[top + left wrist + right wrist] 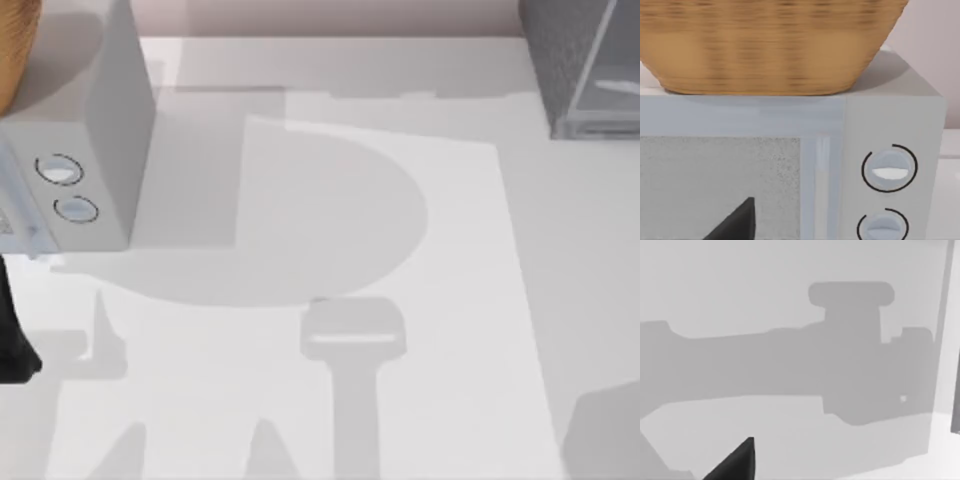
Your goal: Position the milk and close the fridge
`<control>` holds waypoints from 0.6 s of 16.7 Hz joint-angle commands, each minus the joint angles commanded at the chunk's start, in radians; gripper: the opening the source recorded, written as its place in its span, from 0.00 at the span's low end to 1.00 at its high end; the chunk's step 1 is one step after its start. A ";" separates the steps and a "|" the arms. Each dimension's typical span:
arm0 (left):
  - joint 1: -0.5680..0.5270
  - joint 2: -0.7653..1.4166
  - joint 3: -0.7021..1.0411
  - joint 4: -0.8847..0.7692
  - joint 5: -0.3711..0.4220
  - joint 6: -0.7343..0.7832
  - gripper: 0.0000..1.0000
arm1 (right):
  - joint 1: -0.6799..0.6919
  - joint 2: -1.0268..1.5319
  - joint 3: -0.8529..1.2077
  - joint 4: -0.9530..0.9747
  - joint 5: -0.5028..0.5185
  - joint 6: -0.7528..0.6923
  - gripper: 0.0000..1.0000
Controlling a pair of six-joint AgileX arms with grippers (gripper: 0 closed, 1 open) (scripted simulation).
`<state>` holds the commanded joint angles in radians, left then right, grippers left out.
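While shadows are crossing it, tabletop (330, 400): lying open through the middle.
Fridge (575, 70): standing at the far right corner, speckled side facing the middle.
Dial box (110, 120): sitting far left, carrying a basket (770, 45).
Left pincer (737, 222): facing the dial box; spread, cannot tell.
Right pincer (737, 460): hanging over the tabletop; spread, cannot tell.

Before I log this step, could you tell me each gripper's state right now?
Left gripper: cannot be told; it faces the microwave.
Right gripper: cannot be told; over the table.
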<state>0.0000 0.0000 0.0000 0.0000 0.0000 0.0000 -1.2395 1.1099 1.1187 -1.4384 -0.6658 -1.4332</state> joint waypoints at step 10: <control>0.000 0.000 0.000 0.000 0.000 0.000 1.00 | -0.562 0.687 0.203 -0.023 -0.278 -0.582 1.00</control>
<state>0.0000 0.0000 0.0000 0.0000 0.0000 0.0000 -1.8017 1.7971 1.3215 -1.4615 -0.9435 -2.0156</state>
